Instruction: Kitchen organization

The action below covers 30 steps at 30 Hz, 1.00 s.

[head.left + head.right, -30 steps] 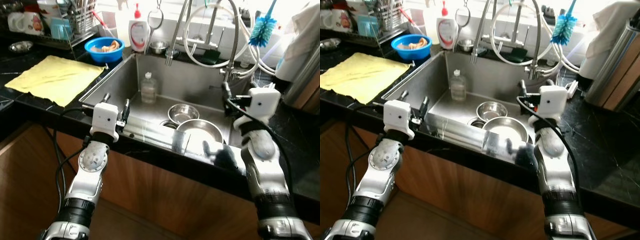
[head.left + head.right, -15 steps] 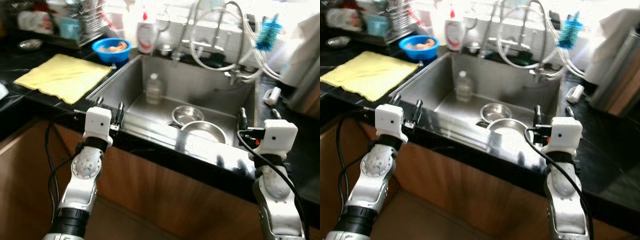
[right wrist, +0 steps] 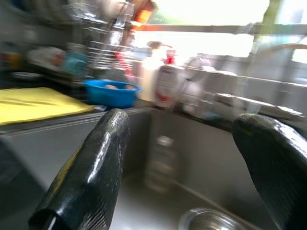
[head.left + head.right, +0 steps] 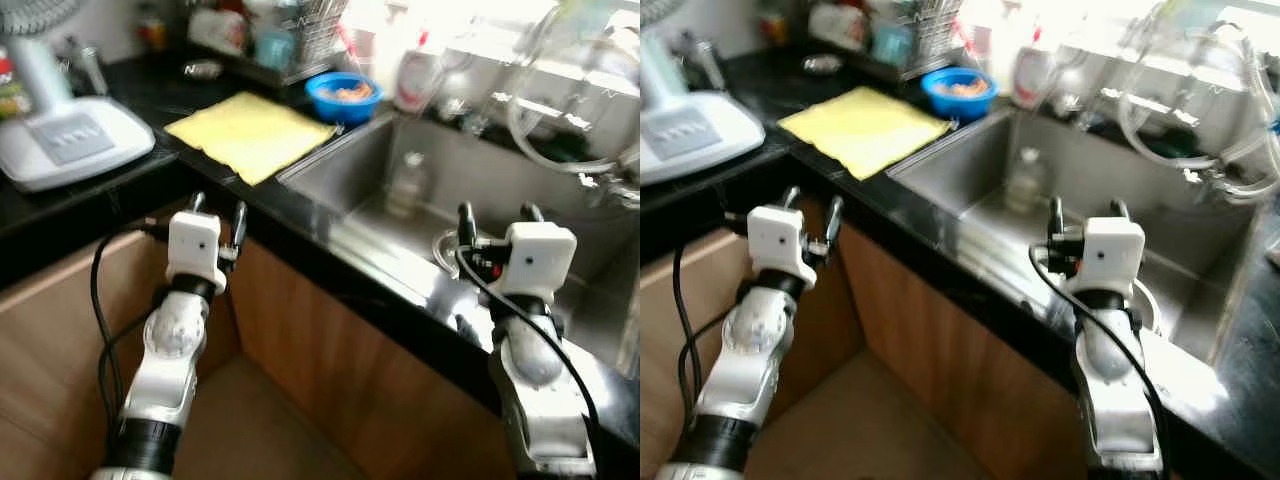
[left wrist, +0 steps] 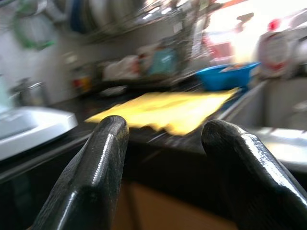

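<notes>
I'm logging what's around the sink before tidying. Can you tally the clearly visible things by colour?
Yellow: 1, the cloth
Blue: 1, the bowl
Clear: 1, the bottle in the sink
White: 1, the fan base
Total: 4

The black worktop [image 4: 120,195] edge runs across in front of both tools. Left tool [image 4: 215,207] is held a little above the height of that edge beside the wooden cabinet front [image 4: 330,370], fingers apart. Right tool [image 4: 495,212], spread wide, faces the sink [image 4: 980,165], where a clear bottle [image 4: 1024,180] stands.
</notes>
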### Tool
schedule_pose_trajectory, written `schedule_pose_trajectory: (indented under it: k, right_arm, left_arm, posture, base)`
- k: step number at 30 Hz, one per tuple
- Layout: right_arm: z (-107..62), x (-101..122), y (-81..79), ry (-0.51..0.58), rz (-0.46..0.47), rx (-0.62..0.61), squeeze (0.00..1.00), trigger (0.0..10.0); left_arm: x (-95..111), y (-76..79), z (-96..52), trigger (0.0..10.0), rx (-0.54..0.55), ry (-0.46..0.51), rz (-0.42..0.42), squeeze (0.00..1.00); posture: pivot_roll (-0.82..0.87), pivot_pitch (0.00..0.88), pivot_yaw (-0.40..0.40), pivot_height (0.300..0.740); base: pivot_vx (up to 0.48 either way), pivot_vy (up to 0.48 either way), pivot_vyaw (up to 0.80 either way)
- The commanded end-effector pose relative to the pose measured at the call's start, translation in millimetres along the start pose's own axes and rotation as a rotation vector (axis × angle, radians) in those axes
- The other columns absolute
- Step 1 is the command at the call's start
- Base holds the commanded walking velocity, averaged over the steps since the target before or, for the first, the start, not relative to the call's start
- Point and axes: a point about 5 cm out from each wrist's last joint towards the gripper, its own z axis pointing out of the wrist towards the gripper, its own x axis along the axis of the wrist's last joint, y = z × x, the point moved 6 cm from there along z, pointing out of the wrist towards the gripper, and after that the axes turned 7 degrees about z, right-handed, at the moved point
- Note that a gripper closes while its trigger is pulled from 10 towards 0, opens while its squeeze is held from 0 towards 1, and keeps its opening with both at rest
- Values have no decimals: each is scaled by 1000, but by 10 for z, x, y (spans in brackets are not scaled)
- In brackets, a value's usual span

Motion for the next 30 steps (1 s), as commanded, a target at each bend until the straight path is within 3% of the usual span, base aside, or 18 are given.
schedule_pose_trajectory:
  k: [1, 15, 30]
  right_arm:
    - [-8, 34, 56, 5, -3, -14, 0, 10000]
    - [11, 76, -39, 20, -3, 44, 0, 10000]
    - [33, 7, -15, -5, -6, 61, 0, 10000]
  left_arm:
    - [75, -2, 18, 10000, 4, 21, -9, 0]
    - [70, -49, 0, 10000, 32, 19, -3, 0]
    - [24, -102, -24, 10000, 56, 1, 9, 0]
  posture:
    - [62, 0, -35, 740]
    - [64, 0, -45, 740]
    - [70, 0, -50, 740]
  base:
    - [0, 0, 800]
    - [0, 0, 800]
    - [0, 0, 800]
